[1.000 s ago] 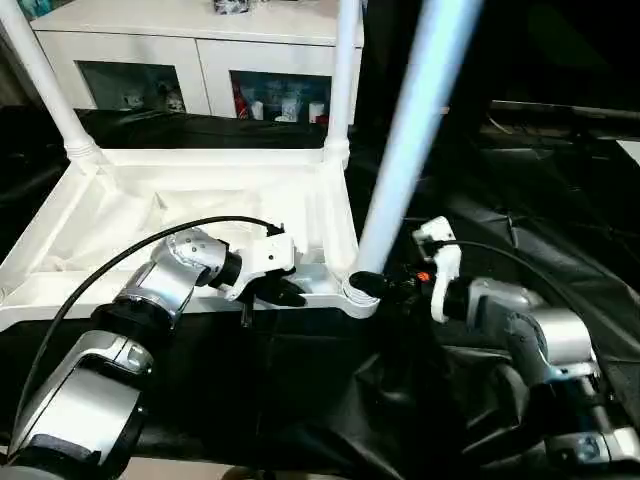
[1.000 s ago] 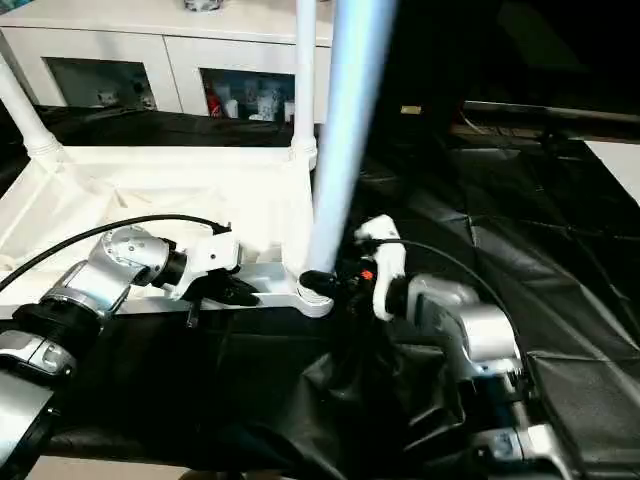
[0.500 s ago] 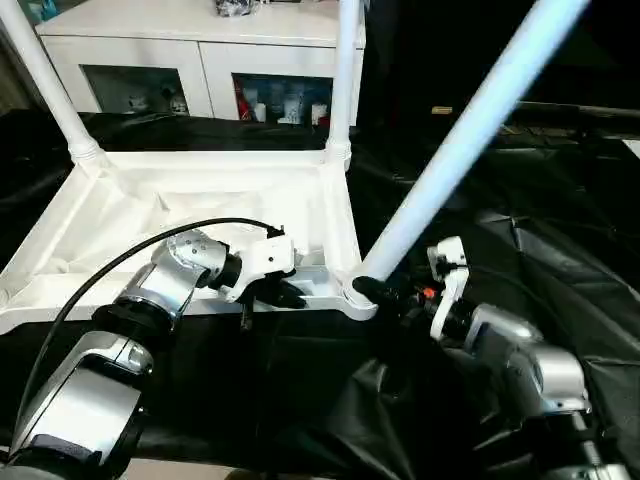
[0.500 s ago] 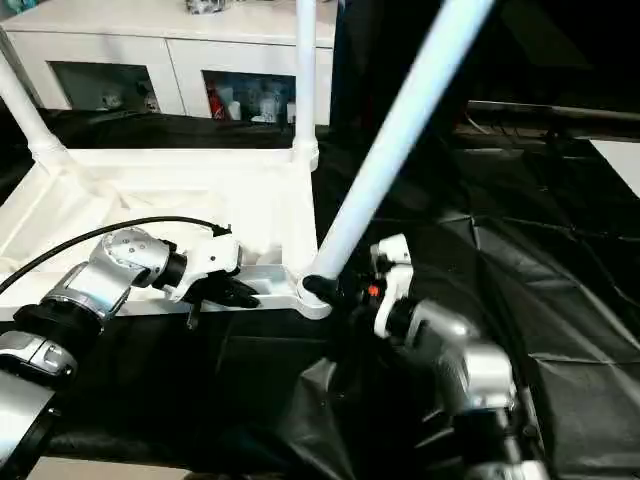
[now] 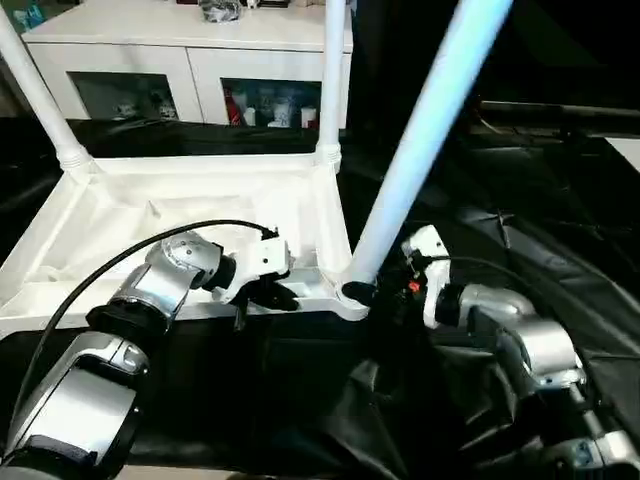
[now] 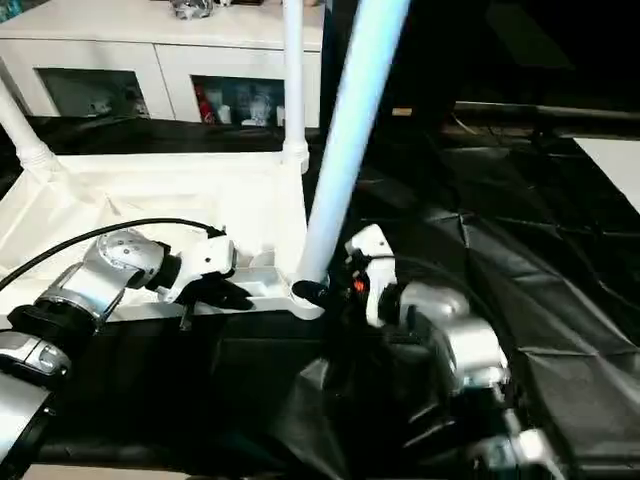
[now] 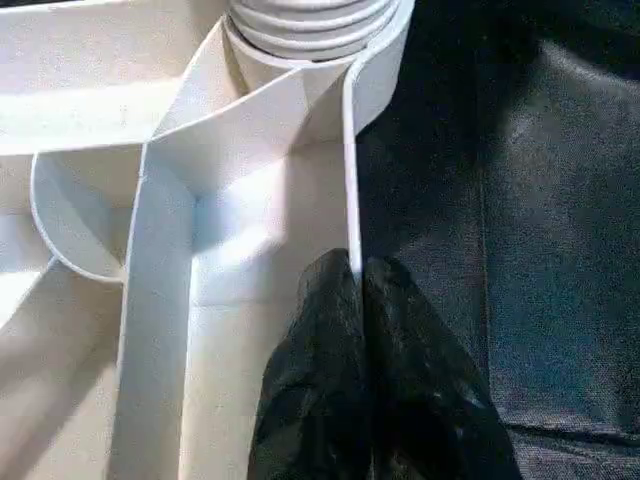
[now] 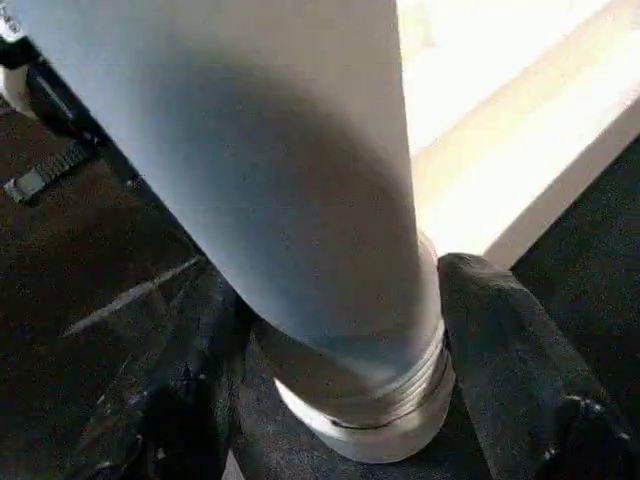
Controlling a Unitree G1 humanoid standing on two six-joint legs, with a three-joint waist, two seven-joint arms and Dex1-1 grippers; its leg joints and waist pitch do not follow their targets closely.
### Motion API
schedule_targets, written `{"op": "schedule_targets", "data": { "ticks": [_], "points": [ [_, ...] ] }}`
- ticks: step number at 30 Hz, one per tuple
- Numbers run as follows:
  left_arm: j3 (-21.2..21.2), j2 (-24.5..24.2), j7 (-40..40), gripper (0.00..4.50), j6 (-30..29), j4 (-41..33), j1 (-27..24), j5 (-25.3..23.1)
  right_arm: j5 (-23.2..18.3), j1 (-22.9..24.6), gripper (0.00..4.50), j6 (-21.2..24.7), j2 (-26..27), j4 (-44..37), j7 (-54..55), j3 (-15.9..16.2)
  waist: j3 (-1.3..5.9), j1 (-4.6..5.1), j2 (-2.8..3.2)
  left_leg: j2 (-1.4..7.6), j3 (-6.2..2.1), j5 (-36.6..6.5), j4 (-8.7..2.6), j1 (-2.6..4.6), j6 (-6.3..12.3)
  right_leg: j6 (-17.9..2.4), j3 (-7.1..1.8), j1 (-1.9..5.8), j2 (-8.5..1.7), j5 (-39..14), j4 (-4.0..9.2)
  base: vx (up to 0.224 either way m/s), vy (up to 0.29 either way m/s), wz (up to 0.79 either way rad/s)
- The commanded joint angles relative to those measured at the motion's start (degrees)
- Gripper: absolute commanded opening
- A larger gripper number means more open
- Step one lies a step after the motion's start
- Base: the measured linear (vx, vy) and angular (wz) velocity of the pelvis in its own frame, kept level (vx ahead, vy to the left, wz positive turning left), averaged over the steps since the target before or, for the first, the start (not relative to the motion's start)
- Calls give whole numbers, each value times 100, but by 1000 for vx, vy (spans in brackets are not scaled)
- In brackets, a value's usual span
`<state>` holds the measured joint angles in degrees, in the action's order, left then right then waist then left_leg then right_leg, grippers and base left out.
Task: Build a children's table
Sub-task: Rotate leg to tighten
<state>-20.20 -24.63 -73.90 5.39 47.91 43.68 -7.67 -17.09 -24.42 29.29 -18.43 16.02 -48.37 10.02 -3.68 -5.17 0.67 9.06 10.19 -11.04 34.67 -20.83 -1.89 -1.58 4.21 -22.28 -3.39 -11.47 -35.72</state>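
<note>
The children's table tabletop [image 5: 150,215] lies underside up on the black sheet. Two white legs stand upright in its far corners, one far left [image 5: 38,95] and one far right [image 5: 332,80]. A third leg [image 5: 420,140] leans up and to the right from the near right corner socket [image 5: 345,298]. My right gripper [image 5: 368,293] is shut on that leg's threaded foot [image 8: 360,420], one black finger [image 8: 510,340] on each side. My left gripper [image 7: 355,275] is shut on the tabletop's thin near rim [image 7: 350,170], just left of that corner.
A white cabinet [image 5: 200,55] with glass doors stands behind the table. The black sheet [image 5: 540,200] lies wrinkled to the right and in front. A black cable [image 5: 130,255] arcs over my left forearm.
The leg in my right gripper swung far over to the right half a second ago, and now stands steeper again. The left gripper stayed on the rim.
</note>
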Motion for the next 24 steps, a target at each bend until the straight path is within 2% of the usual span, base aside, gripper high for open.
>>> {"op": "schedule_targets", "data": {
  "ticks": [1,4,5,6,7,9,11,14,17,21,23,24],
  "points": [
    [34,-131,-3,0,-11,-281,65,-26,376,247,256,522,-122,511,-77,458,299,-37,11,465,-222,-1555,-483,80,-55,-960,-402,181,-699,-2421,633,0,0,0],
    [7,-151,-86,0,-21,-346,-8,-8,494,205,256,481,-249,570,-256,648,317,-32,5,483,-215,-1479,-495,81,-53,-1012,-400,190,-670,-2087,596,0,0,0],
    [3,-153,-75,0,1,-329,-17,-15,539,167,256,420,-235,645,-234,664,313,-31,6,487,-215,-1476,-498,82,-59,-1036,-403,187,-671,-1994,587,0,0,0],
    [-6,-149,-64,0,10,-336,-38,-25,529,107,256,415,-195,695,-226,647,300,-7,-24,490,-216,-1521,-516,71,-60,-1100,-397,200,-663,-1858,568,0,0,0],
    [-11,-144,-57,0,16,-332,-42,-30,510,72,256,423,-167,705,-225,633,298,-6,-16,483,-218,-1578,-515,84,-70,-1117,-394,198,-665,-1909,565,0,0,0],
    [-14,-137,-48,0,12,-345,-50,-33,481,62,256,456,-154,685,-229,623,277,-2,-36,469,-218,-1758,-514,111,-83,-1039,-396,193,-686,-2335,622,0,0,0],
    [-9,-122,-26,0,-13,-375,-65,-34,454,70,256,510,-149,681,-253,636,276,-1,-61,473,-224,-1755,-527,131,-72,-898,-394,188,-697,-2685,673,0,0,0],
    [-10,-123,-25,0,-31,-392,-80,-39,500,133,256,476,-158,697,-269,688,271,-2,-27,487,-233,-1725,-556,128,-77,-848,-390,184,-684,-2628,678,0,0,0],
    [-7,-141,-45,0,-24,-391,-99,-48,536,175,256,412,-152,720,-265,698,266,8,-32,493,-239,-1842,-567,142,-109,-852,-390,176,-688,-2673,688,0,0,0],
    [-53,-169,98,0,-76,-280,-95,-189,614,294,254,28,11,818,93,523,232,20,-31,484,-251,-2016,-584,143,-139,-779,-398,153,-709,-2905,725,0,0,0],
    [-43,-59,471,0,-253,-134,-84,-289,651,318,254,-141,276,991,673,284,199,51,-36,459,-278,-2210,-598,157,-165,-588,-379,126,-711,-3479,789,0,0,0],
    [-13,4,570,0,-358,-109,-84,-272,679,311,254,-199,364,1055,880,222,170,57,-26,443,-297,-2377,-584,203,-201,-459,-359,75,-723,-3910,842,0,0,0]
  ]
}}
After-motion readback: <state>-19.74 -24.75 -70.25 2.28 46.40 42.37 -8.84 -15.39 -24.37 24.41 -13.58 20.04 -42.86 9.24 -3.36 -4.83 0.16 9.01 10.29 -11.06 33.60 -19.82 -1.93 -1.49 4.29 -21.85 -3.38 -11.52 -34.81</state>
